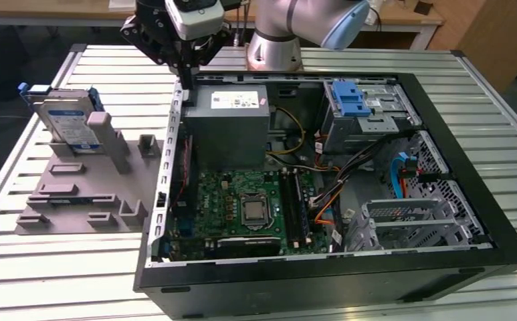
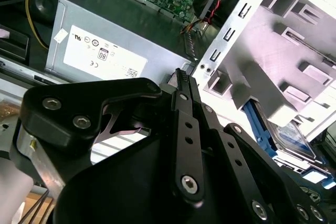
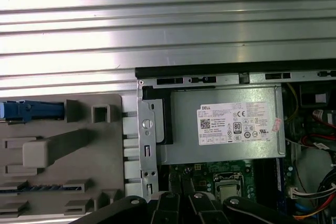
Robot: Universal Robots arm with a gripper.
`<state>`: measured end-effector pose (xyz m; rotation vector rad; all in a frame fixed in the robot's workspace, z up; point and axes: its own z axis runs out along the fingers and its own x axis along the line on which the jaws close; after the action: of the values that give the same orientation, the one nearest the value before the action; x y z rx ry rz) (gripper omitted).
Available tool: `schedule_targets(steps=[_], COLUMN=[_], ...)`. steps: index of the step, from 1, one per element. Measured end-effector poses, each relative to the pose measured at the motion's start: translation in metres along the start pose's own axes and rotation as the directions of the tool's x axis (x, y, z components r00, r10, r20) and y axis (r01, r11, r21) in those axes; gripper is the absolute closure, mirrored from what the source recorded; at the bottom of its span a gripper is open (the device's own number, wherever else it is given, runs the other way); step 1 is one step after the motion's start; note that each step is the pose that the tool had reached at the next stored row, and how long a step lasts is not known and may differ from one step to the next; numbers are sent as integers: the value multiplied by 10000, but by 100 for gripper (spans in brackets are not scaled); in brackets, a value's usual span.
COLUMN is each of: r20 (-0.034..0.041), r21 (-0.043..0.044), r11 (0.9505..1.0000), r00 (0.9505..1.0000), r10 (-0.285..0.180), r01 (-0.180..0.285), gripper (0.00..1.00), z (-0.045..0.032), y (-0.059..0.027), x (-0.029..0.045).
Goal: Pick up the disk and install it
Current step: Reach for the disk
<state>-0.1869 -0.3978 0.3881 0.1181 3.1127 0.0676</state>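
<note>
Hovering above the power supply (image 1: 231, 127), the gripper (image 1: 186, 75) holds nothing, 2 fingers (image 2: 184, 95) pressed together; the disk (image 1: 66, 120) stands upright in its fixture (image 1: 79, 200), likely for easy grasping.

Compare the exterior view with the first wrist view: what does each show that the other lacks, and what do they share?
The exterior view adds the arm, the drive cage with its blue latch, and the label face of the disk, upright in the grey fixture. The first wrist view adds a straight-down look at the disk's blue top edge. Both show the power supply, the fixture and the gripper.
</note>
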Motion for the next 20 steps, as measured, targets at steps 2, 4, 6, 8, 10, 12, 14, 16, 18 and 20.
schedule_targets(steps=[2, 4, 6, 8, 10, 12, 14, 16, 18, 20], r20=[1, 0, 1, 0, 0, 1, 0, 0, 0, 1], r21=[-1, 0, -1, 0, 0, -1, -1, 0, -1, -1], r11=[10000, 10000, 10000, 10000, 10000, 10000, 10000, 10000, 10000, 10000], r00=[10000, 10000, 10000, 10000, 10000, 10000, 10000, 10000, 10000, 10000], r10=[0, 0, -1, 0, 0, -1, -1, 0, 1, 0], r01=[0, 0, 1, 0, 0, 1, 1, 0, -1, 0], gripper=[85, 85, 85, 85, 85, 85, 85, 85, 85, 85], z=[2, 3, 5, 5, 7, 8, 7, 7, 7, 7], y=[-1, -1, -2, -2, -3, -4, -4, -4, -5, -6], x=[14, 29, 42, 59, 78, 87, 89, 91, 101, 109])
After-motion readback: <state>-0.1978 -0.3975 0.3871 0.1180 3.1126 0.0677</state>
